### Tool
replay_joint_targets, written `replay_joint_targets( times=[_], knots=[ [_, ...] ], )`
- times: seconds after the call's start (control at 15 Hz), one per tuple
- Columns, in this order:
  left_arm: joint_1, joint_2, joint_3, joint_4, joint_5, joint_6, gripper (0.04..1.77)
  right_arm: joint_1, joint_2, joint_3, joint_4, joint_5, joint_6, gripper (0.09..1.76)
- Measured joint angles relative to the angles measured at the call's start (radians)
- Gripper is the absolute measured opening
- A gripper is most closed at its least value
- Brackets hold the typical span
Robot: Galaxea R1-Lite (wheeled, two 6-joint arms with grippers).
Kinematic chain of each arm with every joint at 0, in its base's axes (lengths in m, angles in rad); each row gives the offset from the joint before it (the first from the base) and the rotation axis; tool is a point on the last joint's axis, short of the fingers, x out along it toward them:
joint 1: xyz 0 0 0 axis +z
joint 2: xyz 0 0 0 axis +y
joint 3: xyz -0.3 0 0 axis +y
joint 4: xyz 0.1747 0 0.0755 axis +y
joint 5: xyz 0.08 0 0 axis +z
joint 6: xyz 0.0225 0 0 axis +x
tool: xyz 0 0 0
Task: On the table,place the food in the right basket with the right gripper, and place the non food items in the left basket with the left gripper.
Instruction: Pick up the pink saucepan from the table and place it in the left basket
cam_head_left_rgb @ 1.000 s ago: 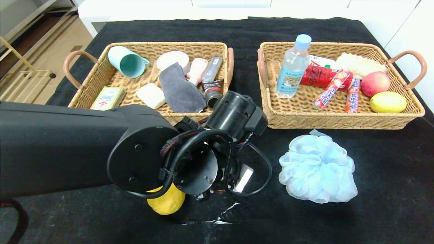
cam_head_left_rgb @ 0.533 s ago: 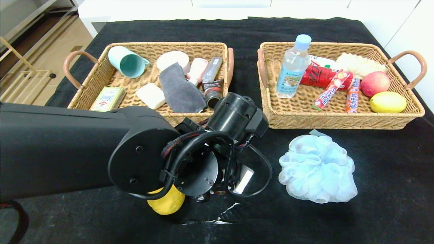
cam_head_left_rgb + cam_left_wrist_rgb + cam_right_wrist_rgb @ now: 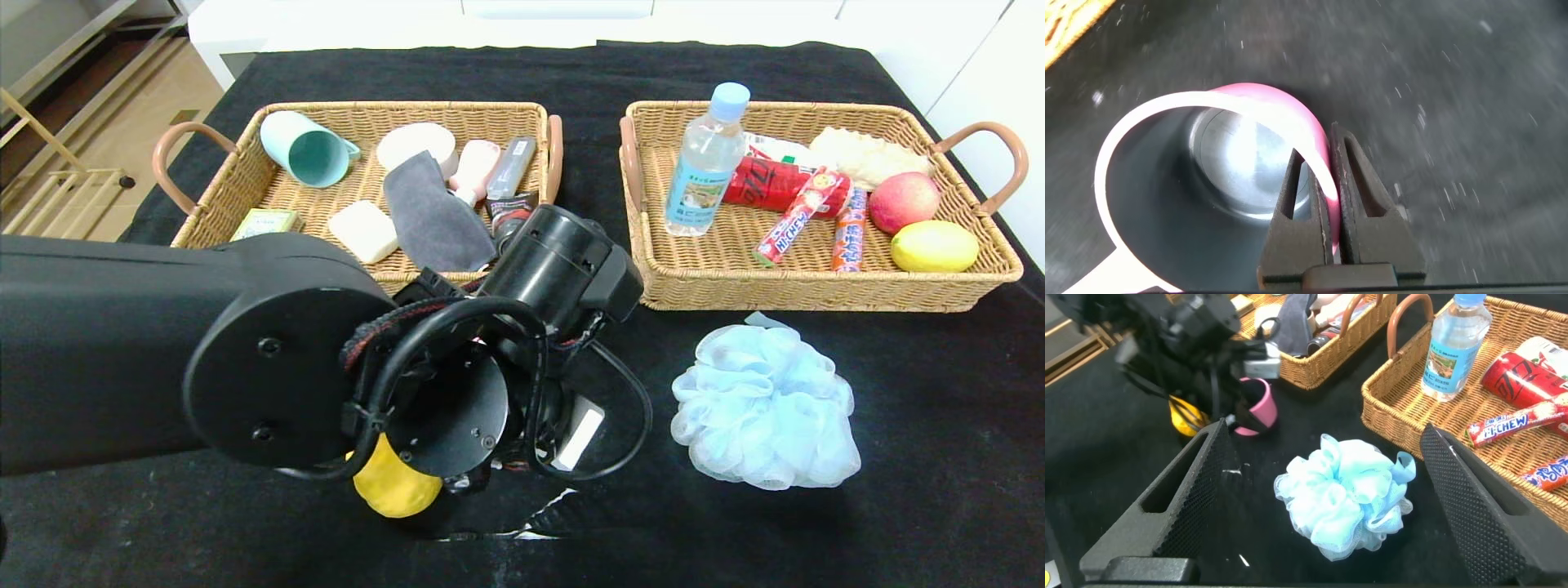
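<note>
My left gripper [image 3: 1321, 151] is shut on the rim of the pink pot [image 3: 1217, 175], one finger inside its dark bowl and one outside. In the head view my left arm [image 3: 563, 269] hides both, in front of the left basket [image 3: 359, 106]. The right wrist view shows the pot [image 3: 1255, 404] just off the black table [image 3: 939, 392]. The yellow pear [image 3: 396, 487] lies under the arm. My right gripper [image 3: 1324, 429] is open and is held up short of the pale blue puff [image 3: 763, 404]. The soap bar [image 3: 365, 230] lies in the left basket. The bottle [image 3: 704, 163] and Hi-Chew stick [image 3: 849, 230] are in the right basket [image 3: 784, 106].
The left basket also holds a teal cup [image 3: 306, 151], a grey cloth [image 3: 433, 216] and tubes. The right basket also holds a lemon [image 3: 933, 245], an apple [image 3: 902, 202] and snack packs. A white tear [image 3: 539, 514] marks the cloth near the front edge.
My left arm has shifted a little left, but its gripper, holding the pot, has hardly moved. The puff, the pear and the baskets have not moved.
</note>
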Motion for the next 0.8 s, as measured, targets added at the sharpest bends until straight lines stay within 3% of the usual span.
replay_joint_targets(
  times=[0.6,0.8],
  knots=[
    [-0.011,-0.104,-0.031,0.044,0.023,0.044,0.18,0.001,0.005,0.004,0.0,0.0,-0.001,1.71],
    [0.0,-0.119,-0.049,0.04,0.067,0.046,0.18,0.001,0.004,0.003,0.0,0.0,-0.002,1.71]
  ],
)
